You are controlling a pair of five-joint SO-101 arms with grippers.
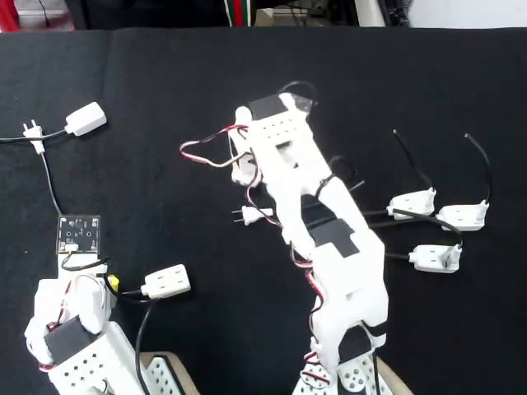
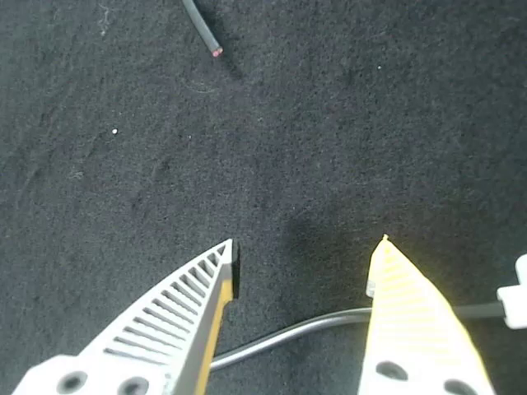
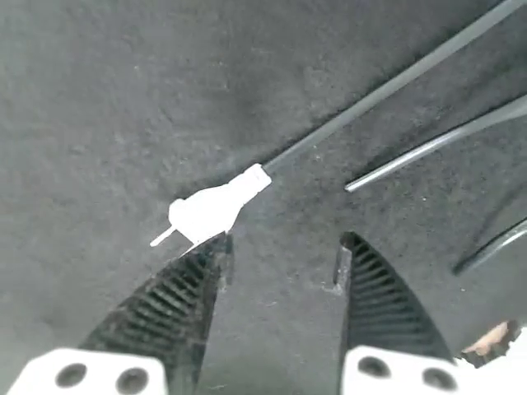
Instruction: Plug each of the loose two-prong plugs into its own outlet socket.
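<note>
From above, a loose plug [image 1: 251, 216] lay on the table [image 1: 148, 99] beside the right arm [image 1: 329, 239]. The left pincer [image 2: 306, 243] gaped wide over a cable [image 2: 280, 337]. The right pincer [image 3: 284, 243], wide and empty, had the plug lying diagonally beside one fingertip.

We see a black cloth [image 1: 165, 82] over the whole table. Past its far edge sit a red thing [image 1: 37, 16] by the left corner, a white thing [image 1: 469, 12] by the right corner, and red and green stripes [image 1: 239, 10] between them.
</note>
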